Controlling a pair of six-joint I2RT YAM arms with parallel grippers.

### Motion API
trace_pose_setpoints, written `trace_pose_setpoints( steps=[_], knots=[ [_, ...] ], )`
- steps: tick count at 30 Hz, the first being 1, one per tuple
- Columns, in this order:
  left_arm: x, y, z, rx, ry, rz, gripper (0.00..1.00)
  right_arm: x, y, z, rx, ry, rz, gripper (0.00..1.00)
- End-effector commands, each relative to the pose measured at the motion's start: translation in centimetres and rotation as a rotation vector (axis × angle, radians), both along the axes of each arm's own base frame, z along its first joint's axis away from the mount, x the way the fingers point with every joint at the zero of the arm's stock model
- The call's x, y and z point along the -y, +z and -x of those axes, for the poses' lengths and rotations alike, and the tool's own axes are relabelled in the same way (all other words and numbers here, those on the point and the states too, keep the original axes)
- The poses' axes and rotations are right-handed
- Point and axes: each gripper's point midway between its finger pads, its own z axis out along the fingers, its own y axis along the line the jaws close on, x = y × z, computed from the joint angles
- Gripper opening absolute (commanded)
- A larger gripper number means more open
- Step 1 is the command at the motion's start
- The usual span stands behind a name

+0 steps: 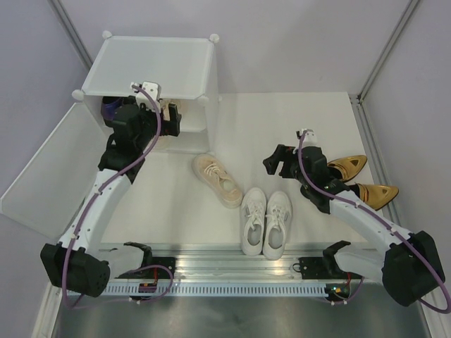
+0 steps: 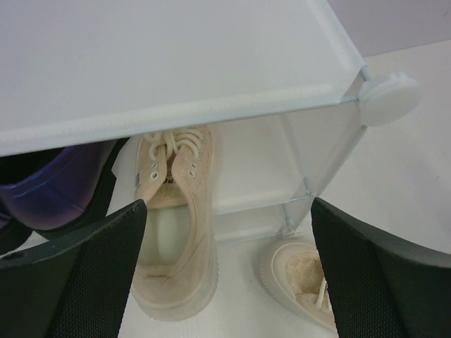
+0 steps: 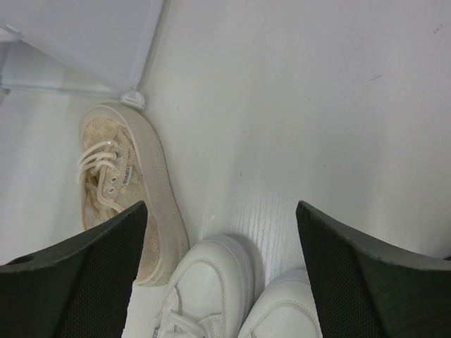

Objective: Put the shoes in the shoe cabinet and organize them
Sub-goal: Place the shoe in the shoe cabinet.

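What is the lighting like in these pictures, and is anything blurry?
Top view: even light, only faint shadows beside the white sneakers. Left wrist view: the shoe cabinet looks washed out; the left pincer, close to the lens, is dark and soft-edged. Right wrist view: likewise the right pincer.

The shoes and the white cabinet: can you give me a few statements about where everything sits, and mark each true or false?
1. The white lace-up sneakers stand side by side on the table, outside the white translucent plastic cabinet. True.
2. Both beige lace-up sneakers are out on the table. False: one beige lace-up sneaker lies there; the other sits in the cabinet's opening.
3. The metallic gold pointed heels are stored in the cabinet. False: the metallic gold pointed heels lie on the table at the right.
4. The left gripper is open and holds nothing. True.
5. A glossy purple loafer shows inside the cabinet. True.
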Motion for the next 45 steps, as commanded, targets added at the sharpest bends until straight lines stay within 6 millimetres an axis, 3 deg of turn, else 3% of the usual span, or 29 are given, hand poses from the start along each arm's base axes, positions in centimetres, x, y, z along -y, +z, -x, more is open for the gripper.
trace_pose_setpoints(
  steps=[1,4,6,8,10,13,15,16,17,21,22,23,26,34,42,45],
  knots=[
    [-1.8,-0.5,2.1,-0.043,0.041,-0.019,1.00,-1.0,3.7,-0.9,0.157,0.037,-0.047,0.88],
    [-2.5,-1.7,3.6,-0.092,0.052,-0.008,1.00,-3.3,5.9,-1.5,0.249,0.114,-0.085,0.76],
    [-3.1,-2.1,4.5,-0.094,0.071,-0.003,1.00,-5.7,7.4,-2.0,0.306,0.196,-0.095,0.65],
    [-3.6,-2.4,5.0,-0.099,0.105,0.018,1.00,-9.0,8.6,-2.3,0.338,0.275,-0.090,0.63],
    [-4.0,-3.1,5.6,-0.107,0.117,0.023,1.00,-12.1,8.9,-1.7,0.363,0.356,-0.071,0.64],
    [-4.3,-3.8,6.3,-0.105,0.121,0.011,1.00,-15.8,9.0,-2.3,0.367,0.416,-0.077,0.75],
    [-4.5,-4.6,6.6,-0.108,0.124,0.008,1.00,-17.4,8.8,-3.7,0.368,0.417,-0.075,0.78],
    [-4.5,-4.4,6.8,-0.098,0.124,0.011,1.00,-18.1,9.9,-4.5,0.382,0.409,-0.078,0.78],
    [-4.5,-4.6,6.9,-0.098,0.122,0.011,1.00,-18.7,8.2,-5.4,0.349,0.404,-0.051,0.78],
    [-4.5,-5.7,7.1,-0.118,0.123,0.011,1.00,-20.2,7.0,-8.2,0.329,0.392,0.010,0.77],
    [-4.5,-5.6,7.2,-0.114,0.123,0.012,1.00,-20.8,7.8,-8.7,0.344,0.398,0.004,0.76],
    [-4.6,-5.3,7.2,-0.101,0.126,0.014,1.00,-21.2,6.5,-9.2,0.331,0.410,0.024,0.75],
    [-4.7,-5.4,7.6,-0.083,0.126,0.012,1.00,-22.1,5.8,-10.8,0.316,0.406,0.034,0.74],
    [-4.5,-6.3,7.0,-0.099,0.119,0.005,1.00,-21.1,5.0,-16.3,0.274,0.358,0.007,0.66],
    [-4.3,-7.1,6.4,-0.125,0.109,0.008,1.00,-20.1,4.9,-18.7,0.262,0.363,0.005,0.62],
    [-4.1,-7.5,6.1,-0.143,0.104,0.012,1.00,-20.0,5.2,-18.4,0.259,0.385,-0.006,0.63]
  ],
)
